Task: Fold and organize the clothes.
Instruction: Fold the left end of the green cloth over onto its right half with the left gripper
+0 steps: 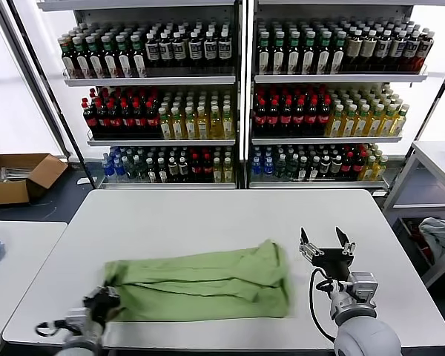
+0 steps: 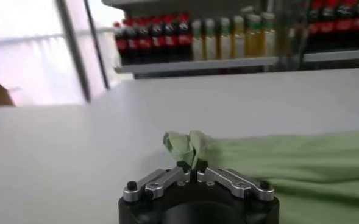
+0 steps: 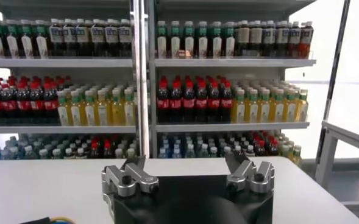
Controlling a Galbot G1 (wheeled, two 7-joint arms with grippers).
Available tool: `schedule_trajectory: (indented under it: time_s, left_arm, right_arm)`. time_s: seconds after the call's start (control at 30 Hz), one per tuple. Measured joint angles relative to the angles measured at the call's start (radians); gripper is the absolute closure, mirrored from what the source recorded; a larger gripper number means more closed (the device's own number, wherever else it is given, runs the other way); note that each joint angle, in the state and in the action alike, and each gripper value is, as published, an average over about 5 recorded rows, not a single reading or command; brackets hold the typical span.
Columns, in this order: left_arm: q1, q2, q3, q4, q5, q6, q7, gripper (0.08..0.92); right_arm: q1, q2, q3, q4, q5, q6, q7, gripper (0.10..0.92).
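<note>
Shirt (image 1: 200,289): a light green one lies on the white table (image 1: 230,215), already folded into a long band that runs across the near half, its bulk toward the robot's right and a narrower end toward the left. No collar, buttons or print show from any view.

The left hand (image 1: 107,298) is at that left end, low at the table's near edge. In the left wrist view its fingers are pinched together on a small puckered tuft of the fabric (image 2: 188,146), so it is closed on the shirt's corner. The right hand (image 1: 326,248) stands just beside the shirt's right end, apart from it, with its fingers spread wide and nothing between them; its wrist view looks out at shelves of bottles (image 3: 185,97).

The step in hand looks like folding the left end over toward the middle. To do it well, the pinch should be checked first: only a small tuft is held, and soft cloth may slip out under a quick pull. Lifting just enough to clear the layers below, then carrying the end across in a low arc, should keep the band from dragging or twisting. The free right hand could press the far end down to keep the shirt from sliding. Release once the edge lies flat and square.
</note>
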Motion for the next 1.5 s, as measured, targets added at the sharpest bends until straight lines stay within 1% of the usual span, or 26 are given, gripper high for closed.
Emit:
schedule_trajectory:
  time_s: [0.13, 0.23, 0.33, 0.43, 0.6, 0.77, 0.93, 1.2, 1.5]
  left_arm:
    - [0.001, 0.127, -0.144, 0.038, -0.033, -0.007, 0.012, 0.893]
    - [-0.002, 0.201, -0.222, 0.054, -0.047, -0.005, 0.017, 0.893]
    - [-0.008, 0.243, -0.260, 0.050, -0.052, 0.001, 0.019, 0.893]
    - [-0.015, 0.255, -0.259, 0.024, -0.049, 0.011, 0.019, 0.893]
    - [-0.026, 0.223, -0.180, -0.042, -0.027, 0.030, 0.014, 0.893]
    - [-0.043, 0.157, -0.050, -0.103, -0.001, 0.056, 0.004, 0.893]
    - [-0.062, 0.084, 0.082, -0.129, 0.040, 0.076, 0.005, 0.893]
    - [-0.094, -0.003, 0.252, -0.116, 0.112, 0.089, 0.013, 0.893]
    - [-0.133, -0.060, 0.352, -0.053, 0.171, 0.085, 0.030, 0.893]
  right_arm:
    - [0.010, 0.009, -0.012, 0.001, -0.003, -0.001, 0.002, 0.203]
    - [0.010, 0.014, -0.014, 0.006, -0.004, -0.001, 0.003, 0.203]
    - [0.005, 0.015, -0.012, 0.014, -0.004, 0.002, 0.003, 0.203]
    - [-0.007, 0.014, -0.004, 0.023, -0.006, 0.007, 0.003, 0.203]
    - [-0.036, 0.016, 0.016, 0.040, -0.007, 0.014, 0.002, 0.203]
    - [-0.071, 0.022, 0.041, 0.059, -0.010, 0.020, 0.002, 0.203]
    - [-0.109, 0.031, 0.069, 0.077, -0.011, 0.028, 0.002, 0.203]
    - [-0.164, 0.045, 0.102, 0.098, -0.019, 0.040, 0.002, 0.203]
    - [-0.209, 0.049, 0.115, 0.105, -0.031, 0.052, 0.002, 0.203]
